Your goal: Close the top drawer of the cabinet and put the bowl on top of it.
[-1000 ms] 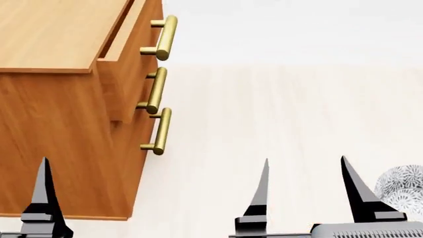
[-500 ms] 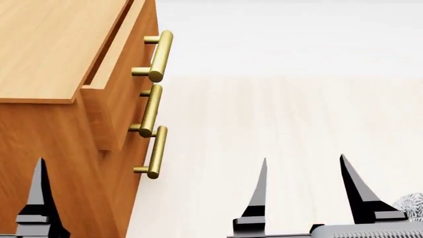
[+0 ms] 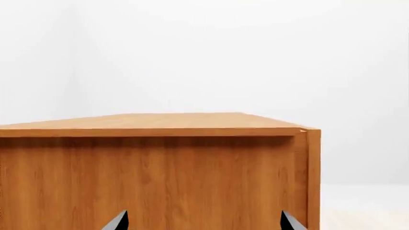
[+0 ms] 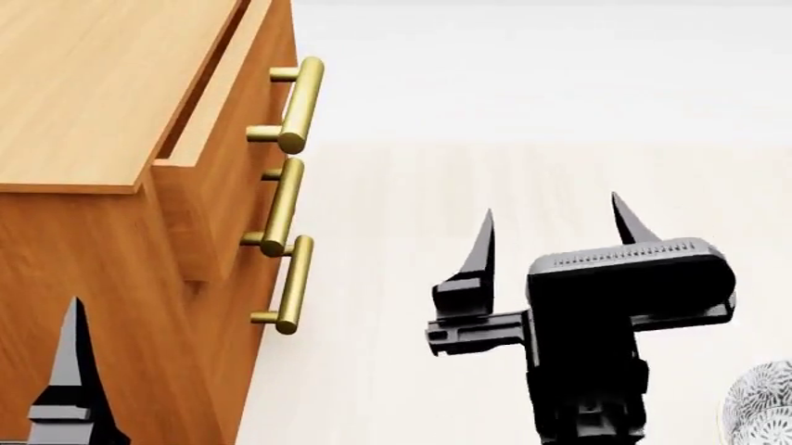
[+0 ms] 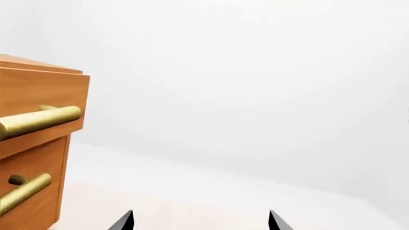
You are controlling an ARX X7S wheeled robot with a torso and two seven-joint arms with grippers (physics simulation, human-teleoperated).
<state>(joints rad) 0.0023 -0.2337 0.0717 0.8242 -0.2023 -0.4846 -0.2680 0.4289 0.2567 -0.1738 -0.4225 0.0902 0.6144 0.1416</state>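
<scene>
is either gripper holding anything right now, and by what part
Nothing is held. The right gripper is open in the air beside the cabinet; the left gripper is open too, facing the cabinet's side.

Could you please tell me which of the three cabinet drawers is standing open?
The top drawer of the orange-brown wooden cabinet: its front juts out beyond the flat top, and its brass bar handle projects farther than the two below.

The right gripper (image 4: pixel 551 225) is matte black, with two slim fingers tapering to sharp points above a rounded block whose top edge carries a row of fine pale ridges. A squared black bracket juts from its side, over a boxy, stepped wrist. The left gripper (image 4: pixel 77 371) shows one black pointed finger on a stepped base.
</scene>
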